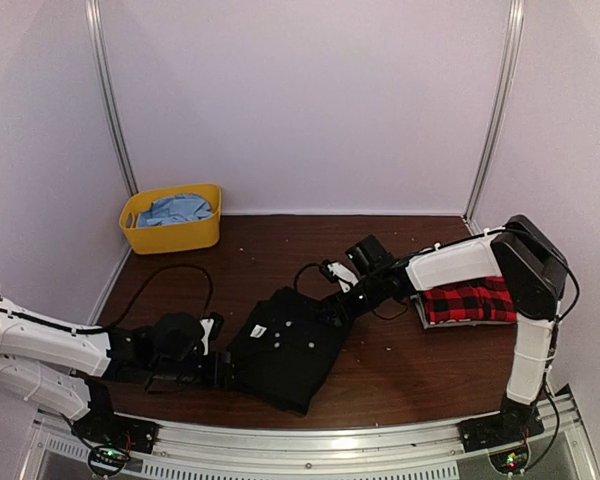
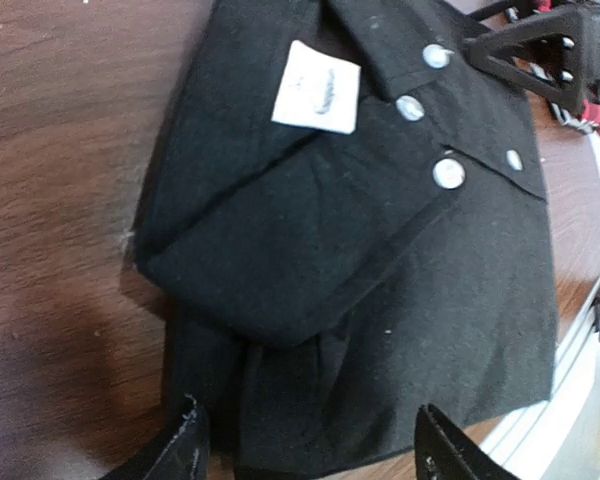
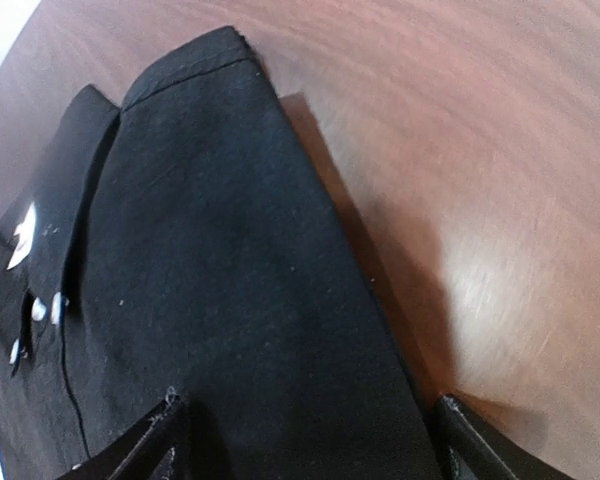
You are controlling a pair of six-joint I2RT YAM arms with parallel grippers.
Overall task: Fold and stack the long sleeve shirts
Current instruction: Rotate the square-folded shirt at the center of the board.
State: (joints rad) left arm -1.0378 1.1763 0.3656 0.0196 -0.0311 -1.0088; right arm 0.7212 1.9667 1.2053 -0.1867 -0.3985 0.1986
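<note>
Two folded long sleeve shirts lie on the desk (image 1: 410, 380): one black shirt (image 1: 285, 350) at centre front and one red-and-black plaid shirt (image 1: 470, 300) at the right. One yellow bin (image 1: 170, 238) stands far left. The black shirt's long axis runs roughly near-to-far, with collar, white label and silver buttons toward the middle; the left jaws and right jaws stand released, straddling its edges.

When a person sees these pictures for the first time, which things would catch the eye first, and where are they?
First, the folded black shirt at the near middle of the dark table, with the left fingers and right fingers open at opposite edges of it. Next, the red-and-black plaid shirt folded at the right, partly behind the right arm, and the yellow bin holding pale blue cloth in the far left corner.
</note>
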